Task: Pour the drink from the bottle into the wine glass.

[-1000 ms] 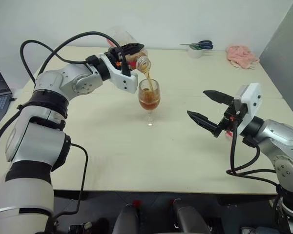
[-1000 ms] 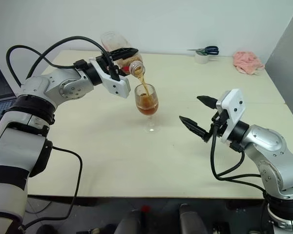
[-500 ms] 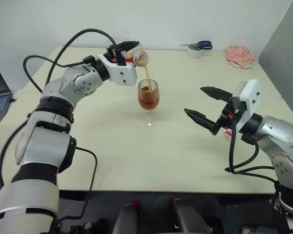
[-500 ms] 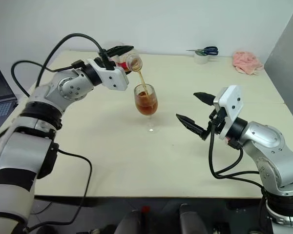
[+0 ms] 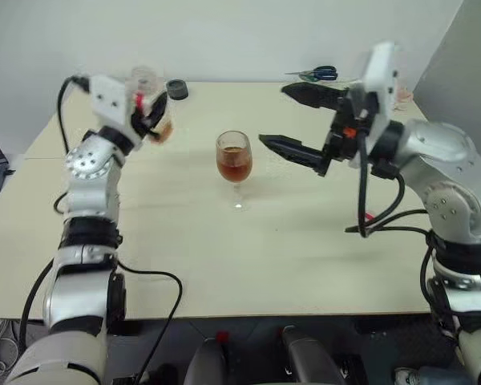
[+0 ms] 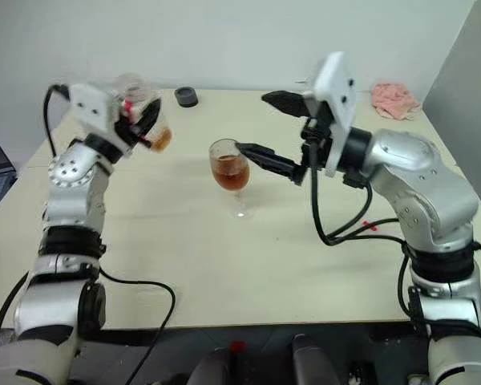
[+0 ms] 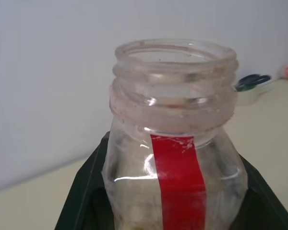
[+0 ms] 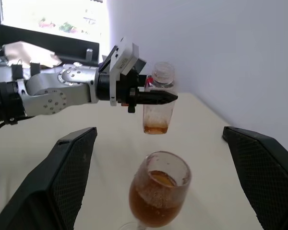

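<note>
Bottle grip: the left gripper (image 8: 151,97) is closed tight on the bottle (image 8: 158,103), fingers clamped across its body just under the neck.
Bottle state: upright, cap off, mouth open; a little amber drink (image 8: 156,128) is left at its base. It hangs in the air above the table's far left corner, well apart from the glass.
Right fingers: the right gripper (image 5: 298,119) is spread wide and holds nothing; one finger (image 6: 264,158) points at the bowl of the wine glass and seems almost to touch its rim.
Wine glass: the wine glass (image 5: 234,160) stands upright on its foot near the middle of the table (image 5: 264,257), about half full of amber drink.
Task progress: pouring looks essentially done.
Beyond: a dark cap-like object (image 5: 176,89) lies near the far edge; scissors on a white roll (image 5: 317,74) and a pink cloth (image 6: 394,99) lie toward the far right corner.
Risk: the open right finger beside the glass could knock the top-heavy stemmed glass over and spill the drink; tilting the uncapped bottle could dribble its dregs on the table.
</note>
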You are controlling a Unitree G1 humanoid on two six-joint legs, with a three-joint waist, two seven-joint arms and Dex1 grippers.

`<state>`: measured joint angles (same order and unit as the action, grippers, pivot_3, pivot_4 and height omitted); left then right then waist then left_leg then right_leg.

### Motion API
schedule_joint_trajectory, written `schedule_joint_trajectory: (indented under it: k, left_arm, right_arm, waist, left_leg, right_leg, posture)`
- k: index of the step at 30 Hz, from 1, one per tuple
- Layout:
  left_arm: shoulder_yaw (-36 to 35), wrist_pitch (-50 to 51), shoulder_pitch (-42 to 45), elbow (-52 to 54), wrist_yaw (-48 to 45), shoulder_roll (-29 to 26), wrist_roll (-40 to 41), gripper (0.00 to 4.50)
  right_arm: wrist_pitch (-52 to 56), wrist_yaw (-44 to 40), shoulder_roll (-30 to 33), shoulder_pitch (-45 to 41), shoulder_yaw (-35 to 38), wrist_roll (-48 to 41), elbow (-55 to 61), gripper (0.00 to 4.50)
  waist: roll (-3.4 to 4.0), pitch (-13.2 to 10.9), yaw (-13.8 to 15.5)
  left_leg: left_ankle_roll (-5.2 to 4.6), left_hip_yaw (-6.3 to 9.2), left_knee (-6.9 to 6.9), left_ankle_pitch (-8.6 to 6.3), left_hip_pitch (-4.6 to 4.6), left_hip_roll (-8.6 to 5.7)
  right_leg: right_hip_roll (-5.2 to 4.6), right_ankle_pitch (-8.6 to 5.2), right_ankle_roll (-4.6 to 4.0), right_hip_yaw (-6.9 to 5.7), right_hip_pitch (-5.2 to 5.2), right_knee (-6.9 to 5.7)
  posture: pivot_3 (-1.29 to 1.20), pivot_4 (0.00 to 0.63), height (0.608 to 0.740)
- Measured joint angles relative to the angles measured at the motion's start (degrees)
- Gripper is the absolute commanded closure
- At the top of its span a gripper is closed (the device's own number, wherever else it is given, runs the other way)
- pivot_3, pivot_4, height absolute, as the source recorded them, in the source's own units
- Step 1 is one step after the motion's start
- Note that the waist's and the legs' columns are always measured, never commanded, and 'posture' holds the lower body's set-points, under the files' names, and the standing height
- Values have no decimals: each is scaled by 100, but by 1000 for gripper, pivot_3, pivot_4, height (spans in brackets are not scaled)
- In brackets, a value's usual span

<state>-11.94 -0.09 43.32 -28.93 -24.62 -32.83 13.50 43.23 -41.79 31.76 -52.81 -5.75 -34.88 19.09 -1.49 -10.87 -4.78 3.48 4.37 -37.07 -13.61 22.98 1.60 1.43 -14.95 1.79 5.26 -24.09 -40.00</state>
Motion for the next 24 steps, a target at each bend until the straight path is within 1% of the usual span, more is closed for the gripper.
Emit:
schedule_joint_trajectory:
  k: [2, 5, 9, 13, 15, 19, 21, 24]
  left_arm:
    - [-226, 537, -357, 406, 281, 69, 153, 2686]
    - [-430, 986, -693, 876, 547, 161, 310, 2686]
    - [-633, 1205, -1043, 1174, 656, 350, 465, 2686]
    - [-633, 1251, -1334, 1175, 661, 538, 471, 2686]
    - [-652, 1221, -1342, 1165, 646, 553, 480, 1955]
    - [-659, 1188, -1353, 1139, 636, 565, 493, 756]
    - [-658, 1188, -1373, 1142, 636, 565, 493, 57]
    - [-656, 1263, -1495, 1203, 636, 563, 493, 21]
  right_arm:
    - [48, -64, -160, -126, -212, 49, -138, 0]
    - [50, -87, -497, -274, -447, 113, -292, 0]
    - [128, -50, -841, -402, -772, 310, -470, 0]
    - [141, -69, -947, -417, -891, 478, -583, 0]
    - [138, -98, -942, -417, -893, 561, -605, 0]
    - [132, -185, -931, -417, -893, 675, -606, 0]
    - [132, -198, -931, -417, -893, 698, -605, 0]
    - [128, -205, -933, -417, -892, 719, -604, 0]
  waist:
    - [0, 0, 5]
    - [-3, 2, 50]
    - [-5, 3, 84]
    - [-6, 4, 136]
    - [-7, 4, 150]
    - [-7, 4, 151]
    - [-7, 4, 151]
    - [-7, 4, 150]
  left_leg:
    - [0, 4, -2, 0, 2, -1]
    - [1, 9, -2, 0, 4, -4]
    - [2, 6, -2, 1, 2, -6]
    - [2, 6, -2, 1, 4, -7]
    - [2, 6, -1, 1, 3, -8]
    - [2, 5, 0, 1, 2, -7]
    - [2, 5, 0, 1, 2, -7]
    - [2, 5, 0, 1, 2, -6]
  right_leg:
    - [-3, 0, 0, -7, 1, 0]
    - [-7, 0, 0, -14, 3, 2]
    - [-15, 0, -1, -14, 4, 3]
    - [-14, 0, -1, -15, 3, 5]
    - [-15, 0, -1, -14, 3, 5]
    - [-14, 0, -1, -14, 3, 5]
    - [-14, 0, -1, -14, 3, 5]
    - [-14, 0, -1, -14, 3, 5]
  posture:
    - [0, 150, 740]
    - [0, 150, 740]
    - [0, 150, 740]
    - [0, 150, 740]
    - [0, 150, 740]
    - [0, 150, 740]
    - [0, 150, 740]
    - [0, 150, 740]
